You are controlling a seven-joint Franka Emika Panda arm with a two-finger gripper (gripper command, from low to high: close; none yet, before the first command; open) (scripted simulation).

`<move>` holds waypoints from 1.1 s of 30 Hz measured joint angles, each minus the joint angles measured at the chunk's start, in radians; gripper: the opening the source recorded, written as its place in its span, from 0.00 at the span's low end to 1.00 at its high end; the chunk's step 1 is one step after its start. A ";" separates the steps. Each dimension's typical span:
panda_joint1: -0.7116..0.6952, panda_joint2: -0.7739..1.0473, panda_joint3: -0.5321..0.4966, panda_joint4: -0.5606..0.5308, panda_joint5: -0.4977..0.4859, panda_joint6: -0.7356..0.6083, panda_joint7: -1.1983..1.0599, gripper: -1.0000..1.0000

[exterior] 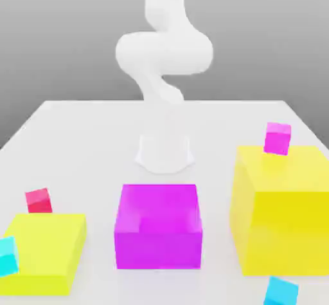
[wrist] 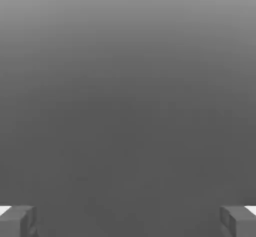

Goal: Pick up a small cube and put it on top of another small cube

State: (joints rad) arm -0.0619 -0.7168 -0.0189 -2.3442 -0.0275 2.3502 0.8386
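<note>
Apparently you have the gripper (wrist: 128, 222) spread wide and empty, fingers parted so a cube can fit between them. Your small red cube (exterior: 39, 201) sits at the exterior view's left, just behind the flat yellow block (exterior: 46, 249); that neighbour probably calls for a descent from above, so you avoid bumping it.
</note>
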 joint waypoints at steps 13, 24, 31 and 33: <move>-0.296 0.431 -0.177 -0.230 -0.091 0.261 0.162 0.50; -0.498 0.808 -0.303 -0.402 0.129 0.492 0.079 0.50; -0.650 1.016 -0.114 -0.367 0.308 0.653 -0.052 0.00; -0.651 1.016 -0.114 -0.367 0.307 0.653 -0.051 0.00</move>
State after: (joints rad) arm -0.7124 0.2994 -0.1329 -2.7110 0.2792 3.0030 0.7873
